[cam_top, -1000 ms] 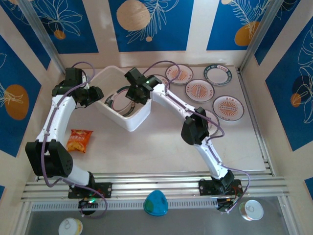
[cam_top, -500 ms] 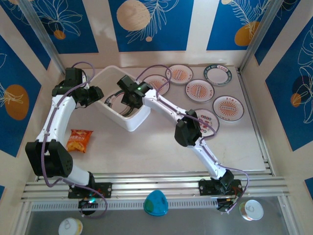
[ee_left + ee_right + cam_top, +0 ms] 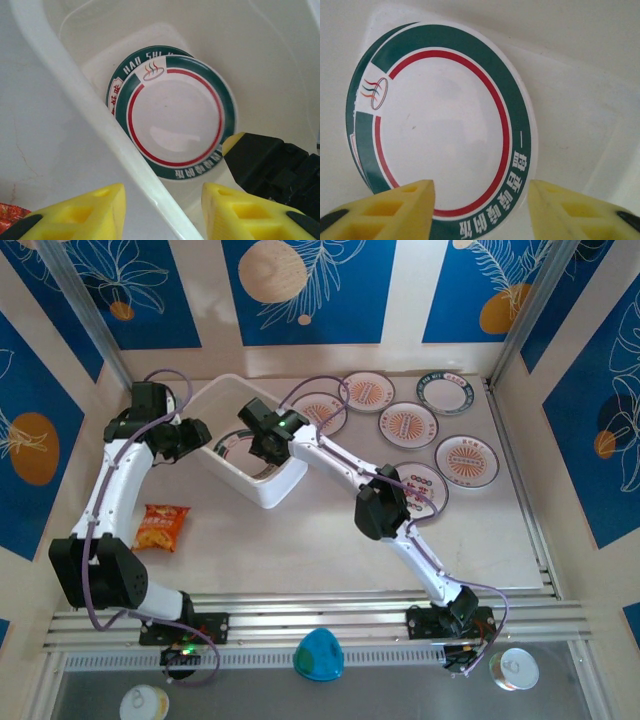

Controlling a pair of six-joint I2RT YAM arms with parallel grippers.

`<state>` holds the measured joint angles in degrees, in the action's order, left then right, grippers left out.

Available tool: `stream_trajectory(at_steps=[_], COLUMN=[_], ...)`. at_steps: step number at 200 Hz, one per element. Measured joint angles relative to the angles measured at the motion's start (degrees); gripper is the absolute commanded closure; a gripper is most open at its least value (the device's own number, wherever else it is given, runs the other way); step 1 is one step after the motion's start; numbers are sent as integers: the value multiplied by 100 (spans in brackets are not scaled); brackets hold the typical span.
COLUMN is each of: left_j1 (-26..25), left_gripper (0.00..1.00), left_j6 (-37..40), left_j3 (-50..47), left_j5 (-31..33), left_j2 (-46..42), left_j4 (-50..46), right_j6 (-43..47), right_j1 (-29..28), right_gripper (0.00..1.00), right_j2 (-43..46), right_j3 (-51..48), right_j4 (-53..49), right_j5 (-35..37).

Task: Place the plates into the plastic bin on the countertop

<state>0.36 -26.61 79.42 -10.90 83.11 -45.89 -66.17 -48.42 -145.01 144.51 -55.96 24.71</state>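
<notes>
Abt a third done: 2+ plates (image 3: 175,120) flat in the bin (image 3: 265,492), right fingers (image 3: 395,210) wide & empty over them, left fingers (image 3: 85,210) above its rim, not gripping; 6 plates (image 3: 408,424) to go on the counter (image 3: 320,540).

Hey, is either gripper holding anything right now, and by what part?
The left gripper is part open above the bin's rim, holding nothing; the right gripper is open over a plate, holding nothing.
</notes>
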Motion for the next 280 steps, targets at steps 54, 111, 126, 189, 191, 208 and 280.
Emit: stream_trajectory(at_steps=[54, 111, 126, 189, 191, 208, 280], left_j1=[0, 42, 59, 66, 66, 66, 66], left_gripper=[52, 49, 48, 44, 44, 44, 44], left_j6=[11, 20, 20, 20, 20, 17, 17], left_j3=[-42, -42, -42, -42, -42, -42, -42], left_j5=[42, 28, -17, -155, -155, -205, -262], left_j2=[-57, -107, -107, -105, -105, -96, 11], left_j4=[-31, -24, -17, -15, -15, -9, -7], right_j6=[485, 1440, 1602, 1696, 1685, 1556, 763], right_j1=[-28, -55, -28, 616, 658, 994, 3283], right_gripper=[31, 31, 31, 34, 35, 37, 43], right_j2=[90, 1425, 1893, 4592, 4664, 5195, 6793], right_j3=[-28, -389, -522, -3517, -3630, -4524, -8371], right_j4=[96, 588, 627, 695, 695, 616, 321], right_j5=[120, 190, 195, 164, 157, 31, -776])
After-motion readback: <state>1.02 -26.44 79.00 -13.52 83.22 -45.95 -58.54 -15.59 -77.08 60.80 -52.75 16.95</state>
